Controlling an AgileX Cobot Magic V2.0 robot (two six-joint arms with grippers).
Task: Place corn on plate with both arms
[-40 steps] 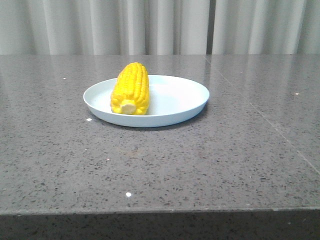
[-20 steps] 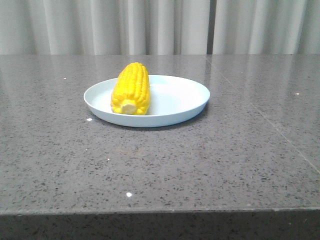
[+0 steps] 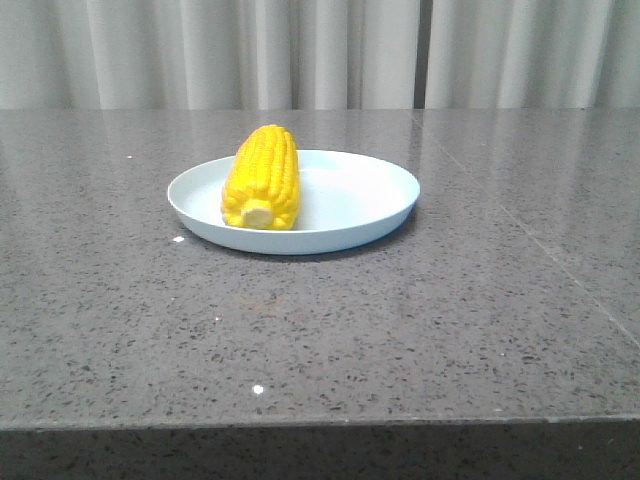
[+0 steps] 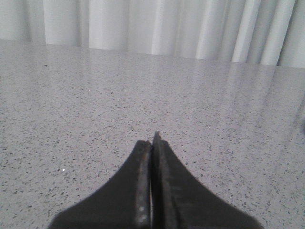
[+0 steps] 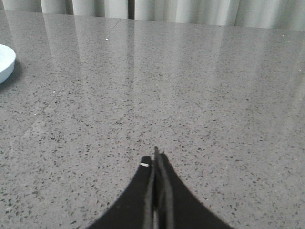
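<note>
With both pairs of fingers pressed flat together and nothing caught between them, left gripper (image 4: 153, 138) and right gripper (image 5: 156, 153) closed down to thin dark wedges, each poised well above bare speckled stone. Ahead of the left gripper only the grey table (image 4: 214, 105), running out to the far edge where the pale curtain (image 4: 143, 24) hangs in folds. Ahead of the right gripper the same polished surface, a thin seam crossing it, and off at one margin of that wrist view a sliver of the pale blue plate (image 5: 5, 62), well apart from the fingertips. Neither arm visible from the front. There, plate (image 3: 360, 195) toward the middle of the table (image 3: 400, 340), somewhat left of centre and nearer the far edge than the near one, sitting flat with a dark shadow under its near rim. On the plate's left half the corn (image 3: 262, 178), lying lengthwise with the pale stub end toward the near table edge and the rounded tip toward the far edge, touching the plate floor and just inside the near-left rim. Right half of the plate bare and glossy. Behind everything, curtain (image 3: 320, 50) along the whole far edge.
</note>
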